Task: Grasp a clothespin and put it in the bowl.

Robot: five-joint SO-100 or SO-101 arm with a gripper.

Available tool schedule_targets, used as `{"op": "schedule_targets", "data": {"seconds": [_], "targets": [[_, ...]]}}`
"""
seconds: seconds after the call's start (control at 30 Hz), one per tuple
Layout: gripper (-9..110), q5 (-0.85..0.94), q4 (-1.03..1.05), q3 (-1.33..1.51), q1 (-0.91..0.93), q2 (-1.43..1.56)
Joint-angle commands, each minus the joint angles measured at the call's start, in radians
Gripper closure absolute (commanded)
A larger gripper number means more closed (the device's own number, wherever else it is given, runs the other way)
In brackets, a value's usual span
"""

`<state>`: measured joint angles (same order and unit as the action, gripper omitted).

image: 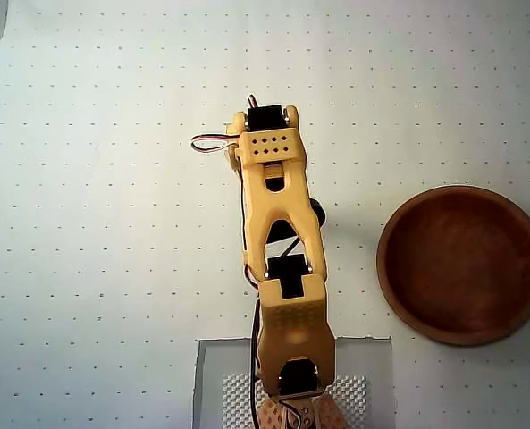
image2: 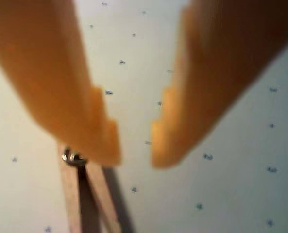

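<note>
1. In the wrist view we see the clothespin (image2: pixel 88 194) lying on the dotted table (image2: pixel 221 184), at lower left, partly under the left fingertip (image2: pixel 97 131).
2. The gripper (image2: pixel 135 145) stands parted, holding nothing.
3. In the overhead view, the arm (image: pixel 281 259) occupies the centre.
4. The bowl (image: pixel 462 264), at right, is empty.
</note>
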<state>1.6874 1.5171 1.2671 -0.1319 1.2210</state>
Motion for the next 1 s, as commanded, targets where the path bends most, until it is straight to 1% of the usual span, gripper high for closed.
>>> {"op": "schedule_targets", "data": {"seconds": [0.0, 0.1, 0.47, 0.6, 0.97], "targets": [[84, 0.015, 0.008, -0.074, 0.005, 0.026], [81, 0.015, 0.003, -0.075, 0.002, 0.028], [80, 0.021, -0.005, -0.083, -0.006, -0.003], [80, 0.049, 0.008, -0.143, -0.006, -0.054], [80, 0.032, 0.008, -0.364, 0.003, -0.249]]}}
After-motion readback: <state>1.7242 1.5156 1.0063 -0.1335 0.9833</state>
